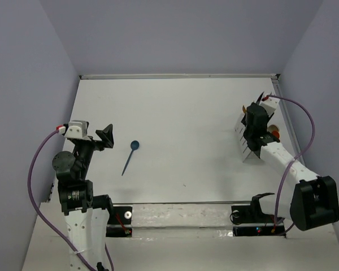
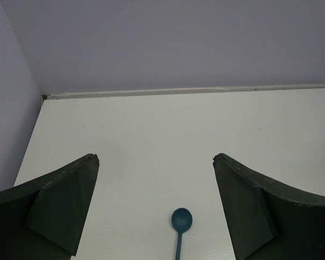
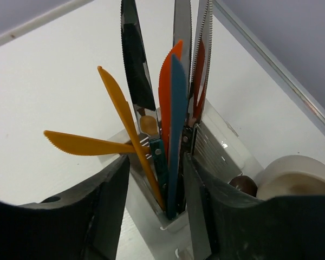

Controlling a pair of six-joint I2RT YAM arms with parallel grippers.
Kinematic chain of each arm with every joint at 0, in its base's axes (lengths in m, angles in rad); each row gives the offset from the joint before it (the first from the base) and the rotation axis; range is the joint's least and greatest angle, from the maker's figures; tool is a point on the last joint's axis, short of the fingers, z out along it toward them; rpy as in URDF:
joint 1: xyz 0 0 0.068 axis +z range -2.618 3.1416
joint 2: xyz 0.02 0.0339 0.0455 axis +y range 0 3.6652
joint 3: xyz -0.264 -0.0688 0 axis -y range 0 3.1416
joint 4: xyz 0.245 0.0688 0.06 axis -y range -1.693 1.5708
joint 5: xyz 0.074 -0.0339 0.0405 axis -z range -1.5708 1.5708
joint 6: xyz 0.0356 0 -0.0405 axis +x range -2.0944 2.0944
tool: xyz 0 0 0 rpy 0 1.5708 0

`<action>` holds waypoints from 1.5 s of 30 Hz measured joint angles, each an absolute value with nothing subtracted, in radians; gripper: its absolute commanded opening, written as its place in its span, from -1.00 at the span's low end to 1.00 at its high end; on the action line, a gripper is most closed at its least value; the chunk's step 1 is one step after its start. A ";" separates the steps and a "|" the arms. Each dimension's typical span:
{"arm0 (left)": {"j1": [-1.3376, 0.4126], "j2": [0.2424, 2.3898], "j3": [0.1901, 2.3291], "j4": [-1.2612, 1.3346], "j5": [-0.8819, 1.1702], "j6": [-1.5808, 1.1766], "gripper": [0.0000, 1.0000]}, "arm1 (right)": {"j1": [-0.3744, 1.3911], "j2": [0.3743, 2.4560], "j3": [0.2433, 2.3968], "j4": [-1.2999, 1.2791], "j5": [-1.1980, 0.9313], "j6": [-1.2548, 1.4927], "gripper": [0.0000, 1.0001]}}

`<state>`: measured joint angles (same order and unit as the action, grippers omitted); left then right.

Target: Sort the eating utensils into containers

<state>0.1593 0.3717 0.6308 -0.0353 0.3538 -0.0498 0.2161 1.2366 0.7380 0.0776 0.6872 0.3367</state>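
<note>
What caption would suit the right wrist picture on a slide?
Right gripper flanking coloured plastic knives standing in a white caddy.

Bright even light, soft faint shadows, sharp focus, slight knife glare

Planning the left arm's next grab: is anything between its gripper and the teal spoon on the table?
Nothing visible does. The left gripper is open, and only bare table lies between it and the teal spoon.
</note>
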 measured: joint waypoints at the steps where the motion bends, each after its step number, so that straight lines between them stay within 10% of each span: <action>1: 0.159 0.370 0.631 -0.035 0.360 -0.050 0.98 | 0.216 1.211 0.739 0.062 0.678 0.338 0.20; 11: 0.159 0.407 0.650 -0.055 0.365 -0.012 0.96 | 0.216 1.068 0.834 -0.155 0.553 0.333 0.70; 23: 0.159 1.002 0.910 -0.380 0.422 0.381 0.98 | 0.216 0.947 0.928 -0.344 0.368 0.326 0.99; 45: -0.133 1.322 0.817 -0.551 0.319 0.644 0.98 | 0.216 0.951 0.942 -0.496 0.226 0.318 0.99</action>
